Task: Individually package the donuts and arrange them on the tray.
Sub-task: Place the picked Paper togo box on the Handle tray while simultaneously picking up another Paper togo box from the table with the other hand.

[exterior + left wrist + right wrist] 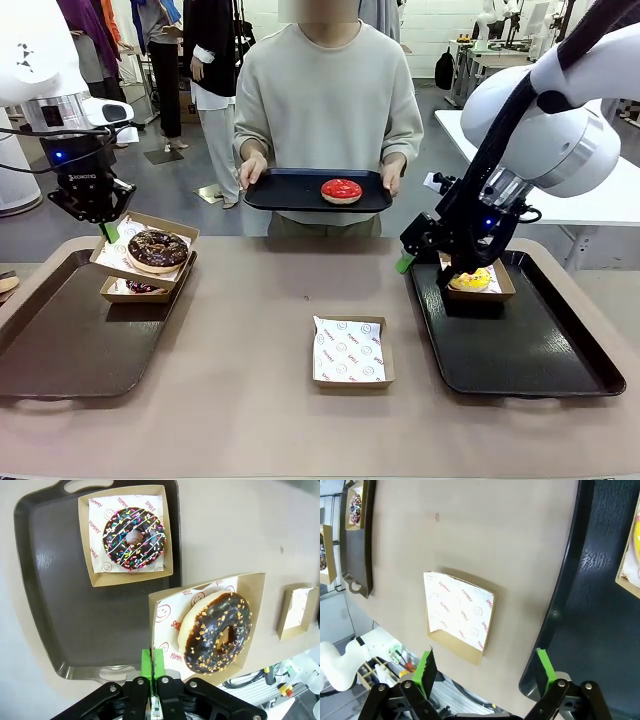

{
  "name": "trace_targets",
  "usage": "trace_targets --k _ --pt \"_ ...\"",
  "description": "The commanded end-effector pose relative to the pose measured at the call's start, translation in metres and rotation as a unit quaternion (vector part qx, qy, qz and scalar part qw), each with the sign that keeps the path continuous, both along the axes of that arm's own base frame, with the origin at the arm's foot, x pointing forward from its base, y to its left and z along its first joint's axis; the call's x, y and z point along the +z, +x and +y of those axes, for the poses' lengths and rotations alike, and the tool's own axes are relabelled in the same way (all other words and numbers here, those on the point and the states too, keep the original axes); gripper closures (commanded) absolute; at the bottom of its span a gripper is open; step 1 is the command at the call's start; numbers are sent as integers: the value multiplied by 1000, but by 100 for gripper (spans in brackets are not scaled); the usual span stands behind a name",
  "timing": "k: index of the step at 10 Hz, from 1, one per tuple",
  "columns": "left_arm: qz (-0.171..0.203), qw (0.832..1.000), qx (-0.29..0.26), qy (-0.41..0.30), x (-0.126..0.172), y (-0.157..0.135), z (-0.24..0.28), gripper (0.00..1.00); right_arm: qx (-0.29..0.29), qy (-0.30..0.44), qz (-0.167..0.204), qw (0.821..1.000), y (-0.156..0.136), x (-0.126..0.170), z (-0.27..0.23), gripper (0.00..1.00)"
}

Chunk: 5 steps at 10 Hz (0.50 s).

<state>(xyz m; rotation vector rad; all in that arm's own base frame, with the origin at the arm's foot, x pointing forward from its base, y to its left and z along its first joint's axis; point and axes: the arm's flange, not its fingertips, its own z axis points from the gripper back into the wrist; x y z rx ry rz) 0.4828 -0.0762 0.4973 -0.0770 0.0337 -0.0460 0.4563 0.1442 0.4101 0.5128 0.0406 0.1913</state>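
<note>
An empty paper-lined box (349, 350) lies in the middle of the desk (250, 400). Right of it, the right gripper (485, 672) hovers over the right tray's (530, 350) left rim, fingers spread wide, holding nothing. Farther right, the yellow donut (472, 280) sits in a small box (503, 284) on that tray. Left of the empty box, the left gripper's (154, 660) fingers pinch shut on a lifted box (165, 610) carrying a nut-topped chocolate donut (217, 632), above a boxed sprinkled donut (133, 538) on the left tray (60, 605). Beyond the empty box, a person holds a black tray (280, 190) bearing the red donut (341, 190).
</note>
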Motion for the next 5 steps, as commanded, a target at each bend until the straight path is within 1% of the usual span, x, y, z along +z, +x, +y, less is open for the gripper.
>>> trace_targets --k 1,5 --pt "-2 1000 0 0 2 0 0 99 0 6 1 1000 -2 4 -1 0" --pt "0 1000 0 0 0 0 0 99 -1 1 -1 1000 0 3 -2 0"
